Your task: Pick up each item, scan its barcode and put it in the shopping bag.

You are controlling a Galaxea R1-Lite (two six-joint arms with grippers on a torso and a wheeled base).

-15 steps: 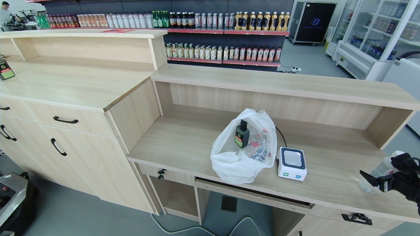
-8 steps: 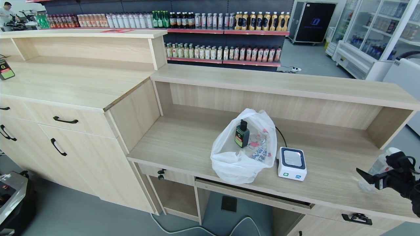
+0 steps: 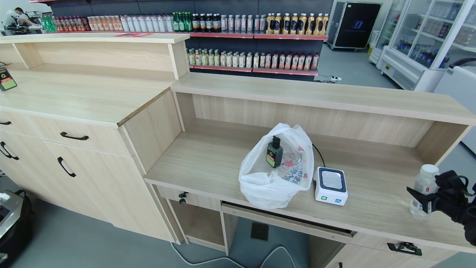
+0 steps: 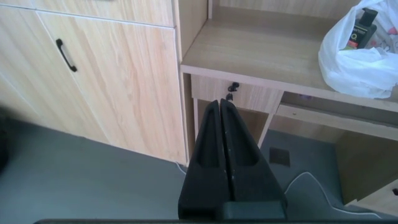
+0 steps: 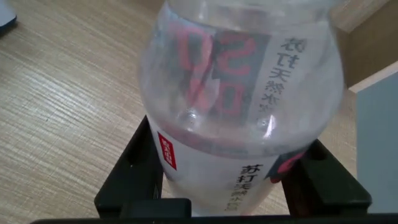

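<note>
A clear water bottle [image 3: 424, 188] with a white cap stands upright at the right end of the wooden counter [image 3: 208, 160]. My right gripper [image 3: 422, 201] is shut on it around its lower half. In the right wrist view the bottle [image 5: 242, 93] sits between the two black fingers [image 5: 134, 171]. The white shopping bag [image 3: 275, 171] lies mid-counter with a black, green-labelled bottle [image 3: 274, 152] in it. A white barcode scanner [image 3: 330, 185] stands just right of the bag. My left gripper [image 4: 221, 109] is shut on nothing, raised well above the height of the counter top.
A black cable [image 3: 319, 154] runs behind the scanner. The counter has a raised back shelf [image 3: 319, 96] and a side wall [image 3: 440, 145] close to the bottle. A taller cabinet [image 3: 85, 96] stands to the left. Drink shelves [image 3: 256, 37] line the back.
The water bottle has gone from slanted to upright, and my right gripper has closed on it and shifted slightly over the counter's right end. The left arm, bag and scanner are as before.
</note>
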